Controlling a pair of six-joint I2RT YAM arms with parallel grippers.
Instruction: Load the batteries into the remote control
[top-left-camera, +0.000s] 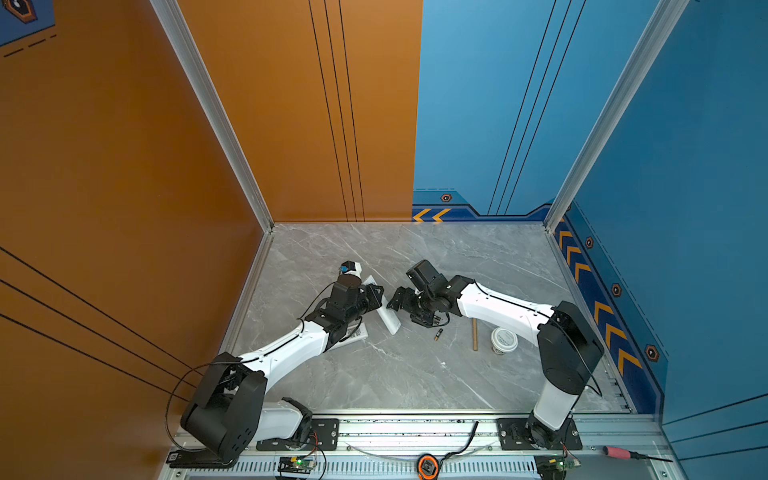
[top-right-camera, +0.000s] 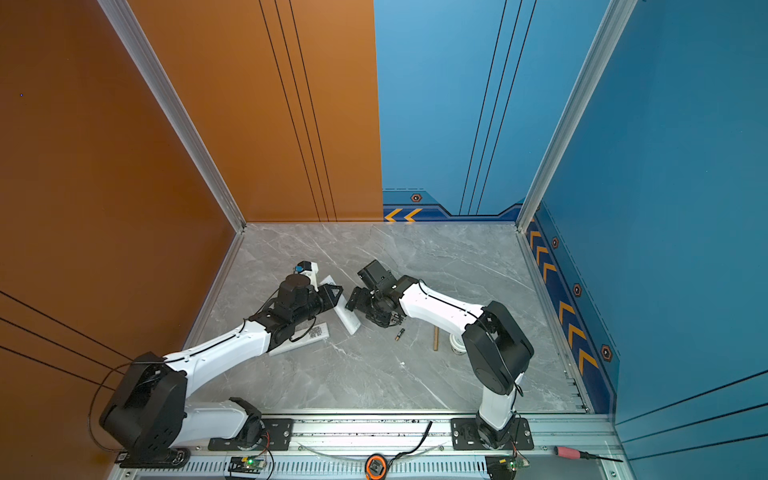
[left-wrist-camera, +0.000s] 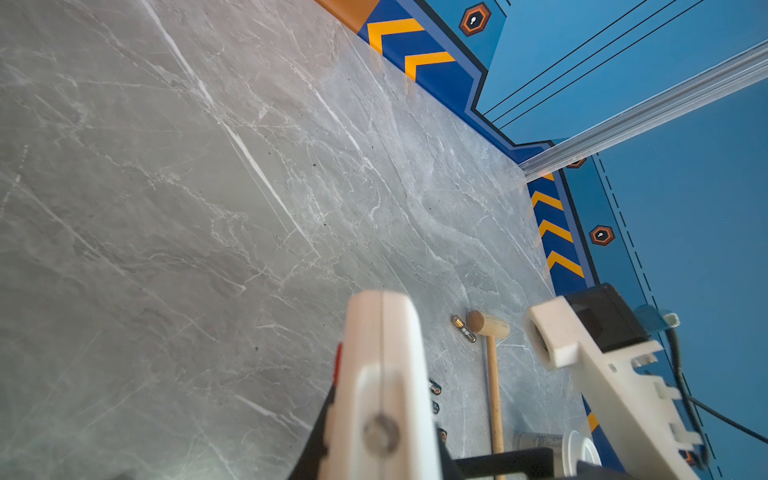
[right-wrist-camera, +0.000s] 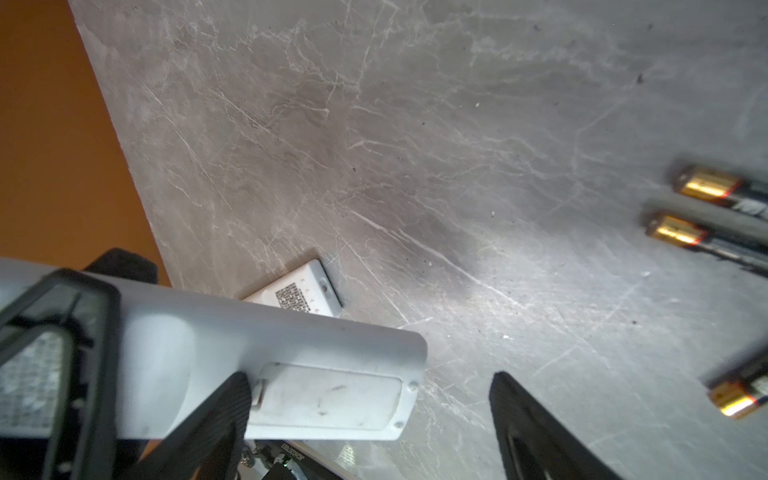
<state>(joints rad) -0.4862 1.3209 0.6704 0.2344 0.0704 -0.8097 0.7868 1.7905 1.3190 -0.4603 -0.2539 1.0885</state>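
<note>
On table (right-wrist-camera: 415, 124), batts (right-wrist-camera: 681, 230) lie outside closed remote (right-wrist-camera: 291, 345).

No legible text, only a QR-style code (right-wrist-camera: 289, 296) on the lying remote (right-wrist-camera: 319, 289)

Matt, seemingly plastic remote control (right-wrist-camera: 316, 345)

A grey marble tabletop (top-left-camera: 395, 374) lies beneath the left gripper (top-left-camera: 376, 296) and right gripper (top-left-camera: 395, 300). An orange wall (top-left-camera: 291, 104) rises beyond the left, a blue wall (top-left-camera: 478, 104) beyond the right.
</note>
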